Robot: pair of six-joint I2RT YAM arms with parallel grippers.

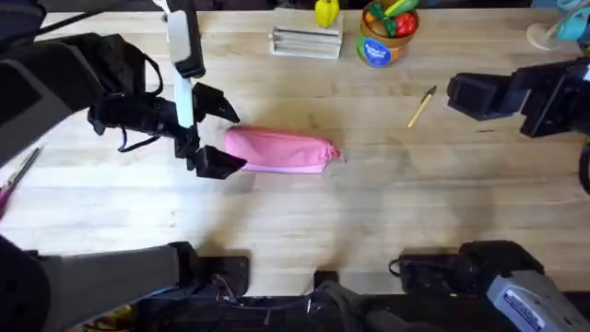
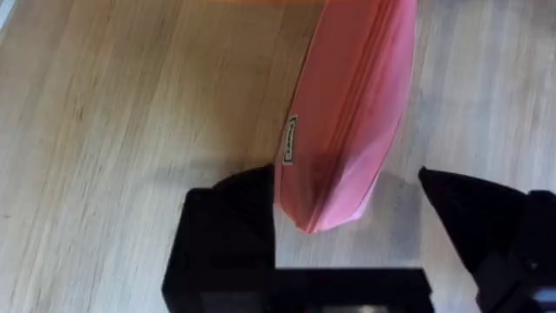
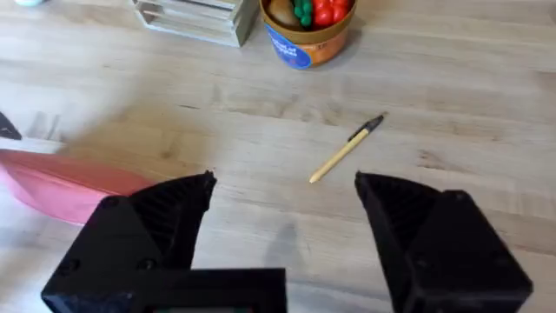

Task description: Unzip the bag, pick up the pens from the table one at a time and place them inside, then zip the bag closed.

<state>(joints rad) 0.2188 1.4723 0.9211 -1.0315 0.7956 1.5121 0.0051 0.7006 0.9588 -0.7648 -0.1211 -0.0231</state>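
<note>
Pink soft fabric pencil pouch (image 1: 277,150) lying lengthwise on the light wooden butcher-block worktop (image 1: 369,212), a little left of centre, small pull tab at its right end. Left claw (image 1: 218,135) at the pouch's left end, black fingers spread apart, one on the far side and one on the near side of that end, straddling it. In the left wrist view, pink pouch (image 2: 352,104) tapering down between the two dark fingers (image 2: 230,235), its end just beside one finger and clear of the other; small label visible on its side seam. Contact with the fabric hard to tell.

Thin tan-yellow pen with a dark tip (image 1: 422,107) lying on the worktop to the right of the pouch and farther back, well apart from it, angled with the dark tip toward the far side. Right claw (image 1: 466,95) just right of the pen, fingers apart, holding nothing. In the right wrist view, the pen (image 3: 346,149) on bare wood beyond the gap between the two open black fingers (image 3: 165,217), the pouch's end (image 3: 69,184) off to one side.

At the far edge, a whitish-grey slatted crate (image 1: 305,41), a yellow object (image 1: 326,12) behind it, and a blue-and-orange round tub of red and green items (image 1: 387,35).
</note>
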